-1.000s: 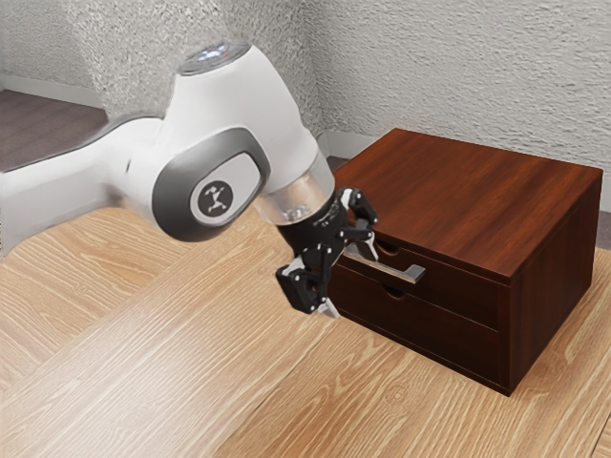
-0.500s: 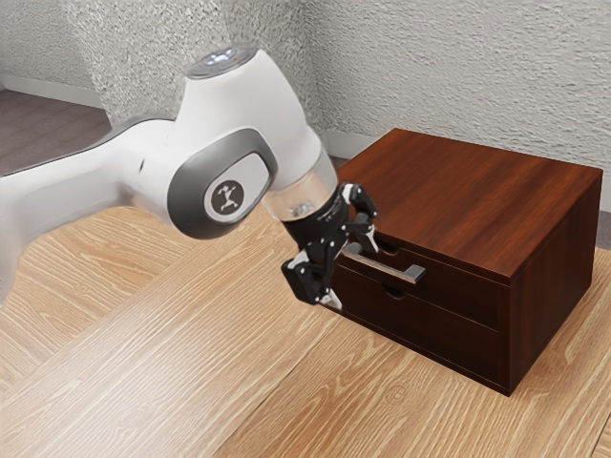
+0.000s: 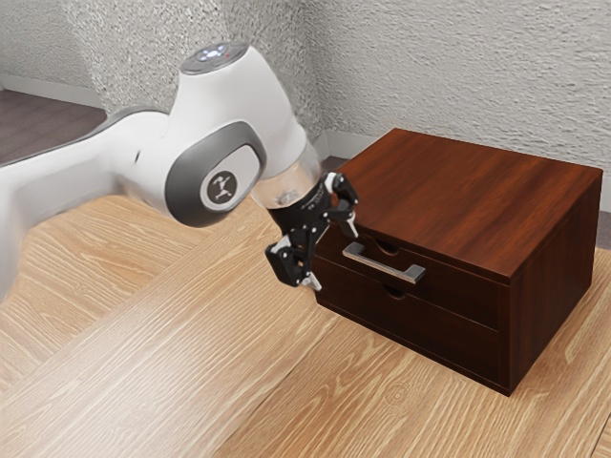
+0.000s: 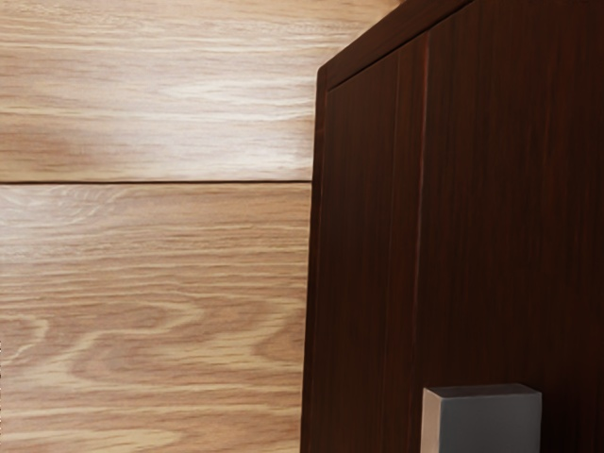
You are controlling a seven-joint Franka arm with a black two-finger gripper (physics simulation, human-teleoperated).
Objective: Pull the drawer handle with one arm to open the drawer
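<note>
**Drawer (image 3: 458,286) shut, gripper (image 3: 332,255) open beside the handle (image 3: 384,263)**

The drawer is the upper of two in the front of a dark wood cabinet (image 3: 468,191). The cabinet stands on the table (image 3: 191,372) at the exterior view's right, near the grey wall (image 3: 458,67). The drawer's front lies level with that of the lower drawer (image 3: 420,329) and no gap shows around it, so it reads as closed. The handle is a grey metal bar fixed across the left part of that front, standing a little proud of the wood.

The white arm (image 3: 220,143) comes in from the exterior view's left and bends down toward the cabinet. The gripper sits at the cabinet's front left corner, to the exterior view's left of the handle and apart from it. Its two black fingers are spread wide, one high near the cabinet's top edge and one low by the lower drawer's end. Nothing lies between them, and the gripper holds nothing. The lower fingertip looks very close to the cabinet's corner, but I cannot tell from this angle whether it touches the wood.

In the wrist view the cabinet's dark front and its edge run beside pale table planks. One square grey end of the handle (image 4: 481,420) shows close to the hand.
</note>
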